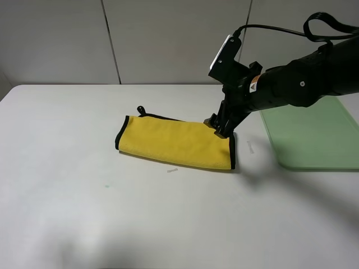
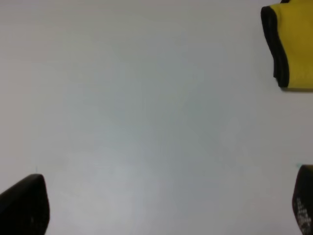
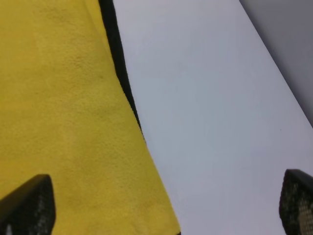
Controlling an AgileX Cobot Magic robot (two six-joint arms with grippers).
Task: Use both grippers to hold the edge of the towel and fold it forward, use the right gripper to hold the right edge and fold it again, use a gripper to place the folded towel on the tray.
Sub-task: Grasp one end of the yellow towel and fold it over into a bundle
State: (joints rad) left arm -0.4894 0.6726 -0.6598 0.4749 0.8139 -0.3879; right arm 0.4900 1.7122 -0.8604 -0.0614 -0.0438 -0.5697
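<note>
The yellow towel point(image 1: 176, 143) with black trim lies folded into a long strip in the middle of the white table. It also shows in the right wrist view point(image 3: 63, 112) and, as one corner, in the left wrist view point(image 2: 293, 44). My right gripper point(image 1: 221, 129) hangs low over the towel's far right corner. Its jaws are open point(image 3: 166, 210), one finger point(image 3: 27, 205) over the cloth and the other over bare table past the trimmed edge. My left gripper point(image 2: 164, 205) is open and empty over bare table, apart from the towel. The left arm is out of the exterior high view.
The pale green tray point(image 1: 314, 134) lies flat at the right of the table, partly under my right arm. A small scrap or mark point(image 1: 172, 170) lies just in front of the towel. A wall panel stands behind the table.
</note>
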